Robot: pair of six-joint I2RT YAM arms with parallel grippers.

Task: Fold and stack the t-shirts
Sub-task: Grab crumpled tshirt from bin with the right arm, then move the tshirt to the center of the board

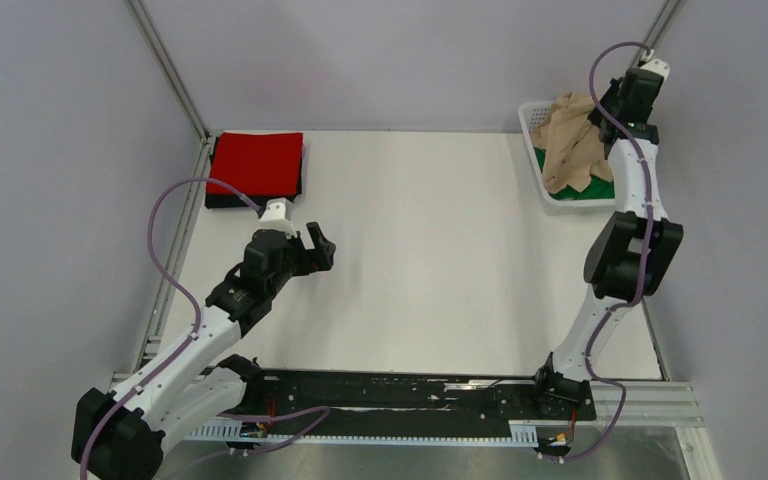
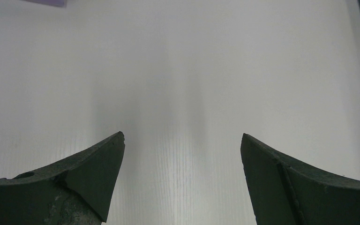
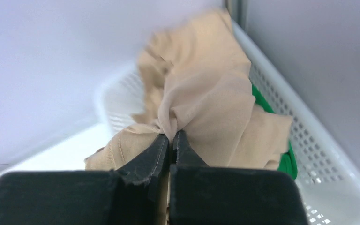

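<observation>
Left pincer (image 2: 183, 140) hangs nearest, its jaws wide apart over bare bench (image 1: 430, 250), well left of the white basket (image 3: 309, 140) and nearer than it; open surface stretches between the two. Farther off, above the basket at the bench's far right edge, the right pincer (image 3: 171, 140) is clamped on a bunched fold of the beige t-shirt (image 3: 206, 98), which lies over a green t-shirt (image 3: 261, 101). Far left of the basket, a folded red t-shirt (image 1: 257, 162) lies on a black t-shirt (image 1: 222, 201) at the bench's far left edge.

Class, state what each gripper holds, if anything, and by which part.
The right gripper is shut on a bunched fold of the beige t-shirt in the basket; which part of the shirt cannot be told. The left gripper is open, empty.
</observation>
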